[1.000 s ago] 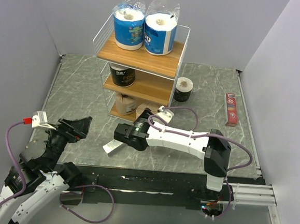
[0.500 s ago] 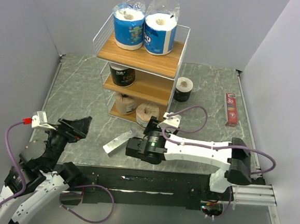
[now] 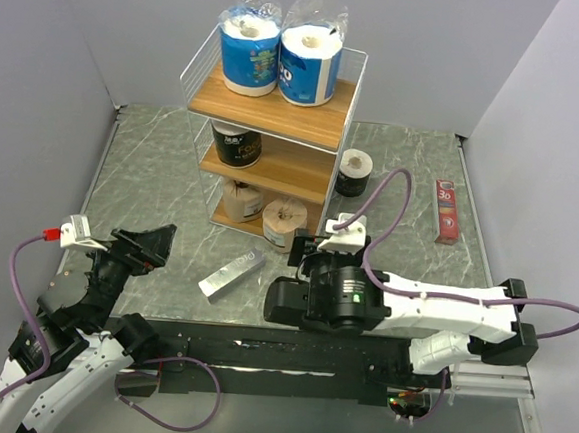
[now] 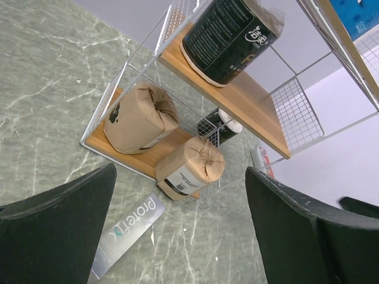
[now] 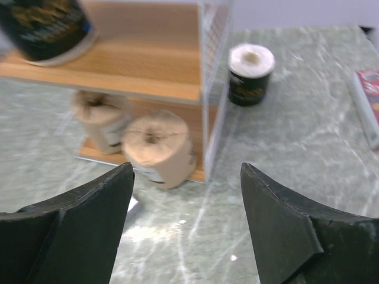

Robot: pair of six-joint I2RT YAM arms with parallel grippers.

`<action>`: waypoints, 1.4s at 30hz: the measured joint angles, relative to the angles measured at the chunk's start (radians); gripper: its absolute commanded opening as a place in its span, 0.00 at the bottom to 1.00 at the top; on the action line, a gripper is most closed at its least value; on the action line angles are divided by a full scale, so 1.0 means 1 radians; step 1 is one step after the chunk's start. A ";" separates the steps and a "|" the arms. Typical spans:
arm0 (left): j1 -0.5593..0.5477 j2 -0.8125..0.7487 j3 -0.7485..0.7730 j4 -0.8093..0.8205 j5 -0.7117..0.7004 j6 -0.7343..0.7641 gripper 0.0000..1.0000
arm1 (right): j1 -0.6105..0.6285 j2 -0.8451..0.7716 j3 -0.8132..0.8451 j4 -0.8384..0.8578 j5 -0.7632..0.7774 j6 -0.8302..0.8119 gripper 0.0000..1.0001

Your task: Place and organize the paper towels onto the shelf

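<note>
- Bench point(image 3: 151, 186): shelf point(image 3: 307, 120) at 12 o'clock, loose black roll point(image 3: 353, 171) at 1, red box point(image 3: 446, 211) at 3, silver bar point(image 3: 231, 275) at 7.
- Shelf tiers, top down: two blue rolls point(image 3: 249, 53), one shelved black roll point(image 3: 237, 144), two brown rolls point(image 3: 241, 201).

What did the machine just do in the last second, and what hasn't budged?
The right gripper let go of a brown paper-wrapped roll on the wooden shelf's bottom board and drew back toward its base, jaws open and empty. The left gripper, the other rolls, silver bar and red box stayed put.

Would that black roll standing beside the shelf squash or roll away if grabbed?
Black roll: likely light and squashy, being wound paper. Upright on its flat end, it probably won't roll unless tipped; its glossy wrapper may be slippery.
</note>
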 measured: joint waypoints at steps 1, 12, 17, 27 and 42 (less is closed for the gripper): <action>0.000 0.000 0.000 0.000 -0.002 0.000 0.97 | 0.014 -0.002 0.023 0.001 0.007 -0.017 0.83; 0.000 0.013 0.000 -0.001 -0.011 0.000 0.96 | 0.096 -0.064 0.103 0.057 -0.044 -0.243 0.99; 0.000 0.016 0.000 -0.002 -0.012 0.000 0.96 | 0.078 -0.338 -0.157 0.672 -0.396 -0.909 0.99; 0.000 0.015 0.000 -0.003 -0.013 0.000 0.97 | -0.122 -0.316 -0.193 0.934 -0.760 -1.292 0.72; 0.000 -0.013 0.000 -0.009 -0.034 -0.002 0.97 | -0.327 0.249 -0.200 0.891 -1.042 -1.551 0.16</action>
